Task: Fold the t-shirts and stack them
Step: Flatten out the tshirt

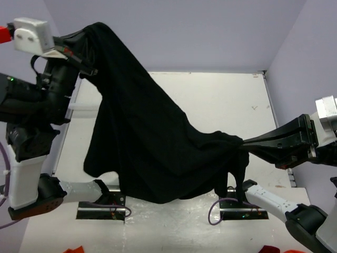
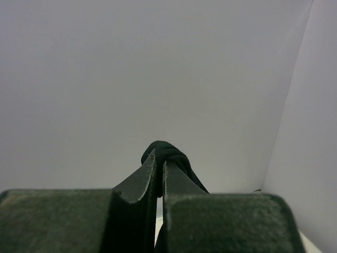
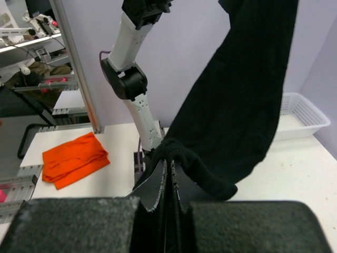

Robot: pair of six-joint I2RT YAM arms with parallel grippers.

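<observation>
right claw (image 1: pixel 245 141): clamped on a bunched edge of the black t-shirt (image 1: pixel 142 137) | left claw (image 1: pixel 90 69): raised high, pinching another edge | t-shirt: hangs stretched between both claws, sagging below them over the white surface (image 1: pixel 221 100) | basket (image 3: pixel 300 113): on the surface, past the shirt from the right claw

Overhead, two wrist close-ups; common t-shirt (image 1: pixel 142 142)

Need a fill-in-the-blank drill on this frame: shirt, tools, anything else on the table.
1. Both tools are shut on one ____ t-shirt.
2. The left tool holds its end ____ than the right tool does.
3. In the right wrist view, the cloth lying on the table is ____.

Missing words: black; higher; orange.
</observation>
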